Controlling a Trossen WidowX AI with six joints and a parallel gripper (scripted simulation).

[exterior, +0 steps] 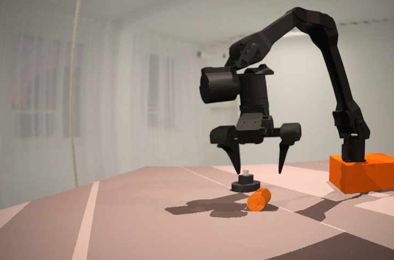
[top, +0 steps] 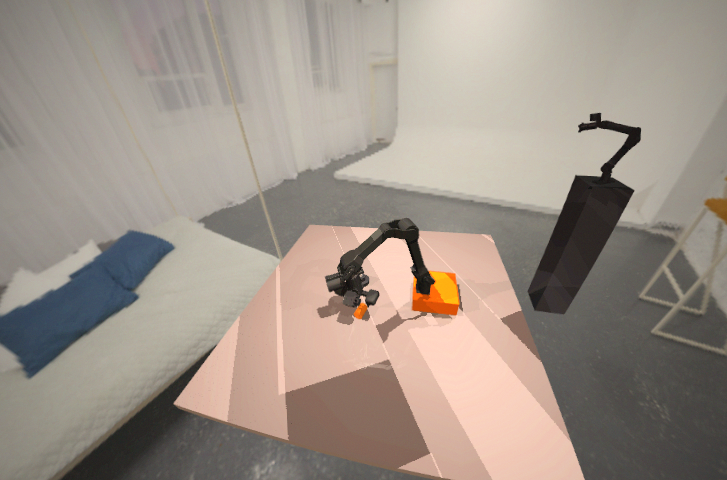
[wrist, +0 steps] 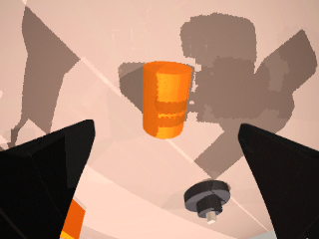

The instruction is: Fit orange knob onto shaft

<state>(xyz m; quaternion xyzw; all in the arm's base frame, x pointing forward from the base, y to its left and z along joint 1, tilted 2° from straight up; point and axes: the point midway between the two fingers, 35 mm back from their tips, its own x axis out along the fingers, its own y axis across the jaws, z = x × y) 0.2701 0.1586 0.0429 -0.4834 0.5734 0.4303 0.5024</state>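
The orange knob (top: 360,310) (exterior: 256,202) (wrist: 165,102) is a plain cylinder lying on its side on the table. I cannot make out its hole. The dark round pedestal (exterior: 237,186) (wrist: 193,197) stands upright just behind the knob in the exterior view, toward the lower right in the wrist view. Its short silver shaft (exterior: 245,172) (wrist: 211,217) is bare; its flat side is too small to tell. In the top view the arm hides the pedestal. My gripper (top: 361,300) (exterior: 259,173) (wrist: 170,129) is wide open and empty, pointing down above the table near the knob and pedestal.
The arm's orange base block (top: 435,306) (exterior: 337,174) (wrist: 74,221) is to the right in the top and exterior views, and its corner shows at lower left in the wrist view. The pink table (top: 330,350) carries dark shadows of the arm around the knob.
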